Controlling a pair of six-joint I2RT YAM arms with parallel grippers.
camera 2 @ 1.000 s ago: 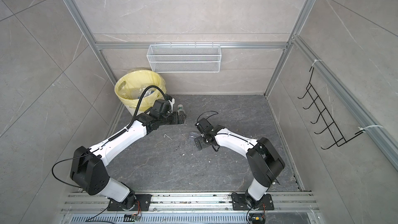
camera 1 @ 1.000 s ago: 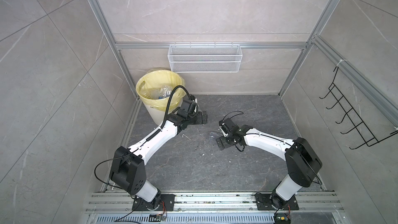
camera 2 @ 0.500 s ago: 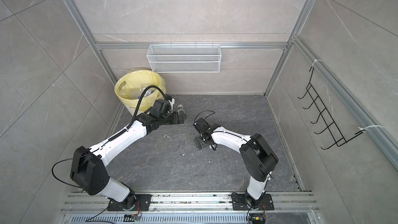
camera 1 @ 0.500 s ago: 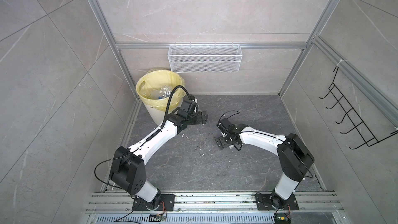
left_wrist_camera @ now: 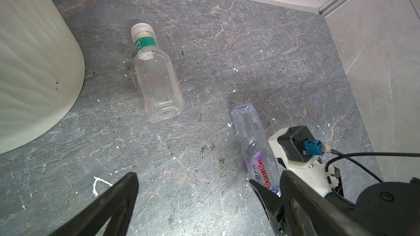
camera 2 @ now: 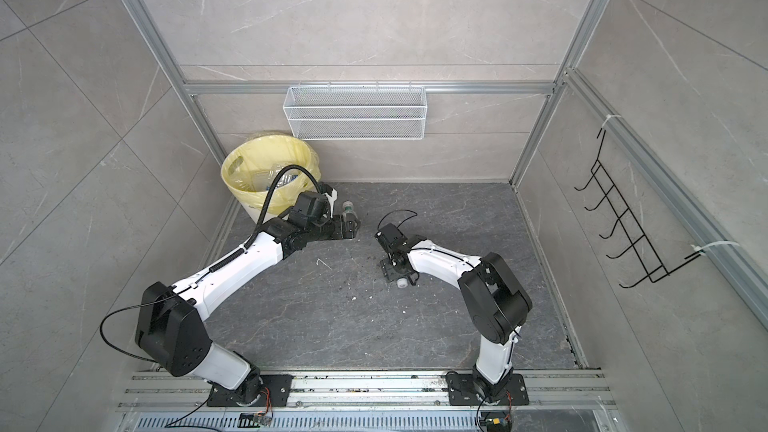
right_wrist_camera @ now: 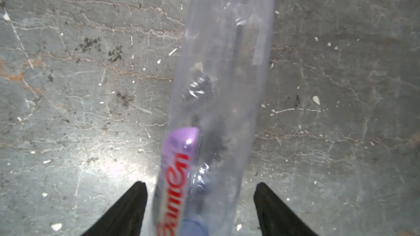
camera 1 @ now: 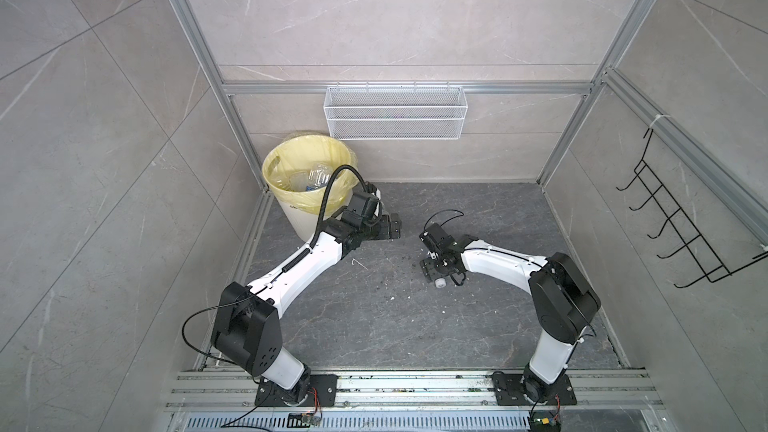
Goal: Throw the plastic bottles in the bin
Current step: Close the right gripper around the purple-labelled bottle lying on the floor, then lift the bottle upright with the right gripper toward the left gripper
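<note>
The cream ribbed bin (camera 1: 291, 218) (camera 2: 253, 211) (left_wrist_camera: 34, 64), lined with a yellow bag, stands at the back left and holds several clear plastic bottles (camera 1: 316, 176). My left gripper (camera 1: 392, 228) (camera 2: 353, 228) (left_wrist_camera: 210, 178) hovers open and empty beside the bin. Just beyond it, a clear bottle with a green neck label (left_wrist_camera: 156, 80) (camera 2: 347, 207) lies on the floor. My right gripper (camera 1: 434, 272) (camera 2: 395, 270) (right_wrist_camera: 200, 185) straddles a clear bottle with a purple and red label (right_wrist_camera: 218, 76) (left_wrist_camera: 252, 137). There is a gap at each finger, and its pale cap (camera 1: 439, 282) sticks out.
A white wire mesh basket (camera 1: 395, 114) hangs on the back wall and a black hook rack (camera 1: 685, 222) on the right wall. The dark stone floor (camera 1: 374, 326) carries white specks and dirt. Aluminium frame posts close in the corners.
My right gripper has shifted over the purple-labelled bottle, and that arm's elbow moved slightly left. The left arm has not moved.
</note>
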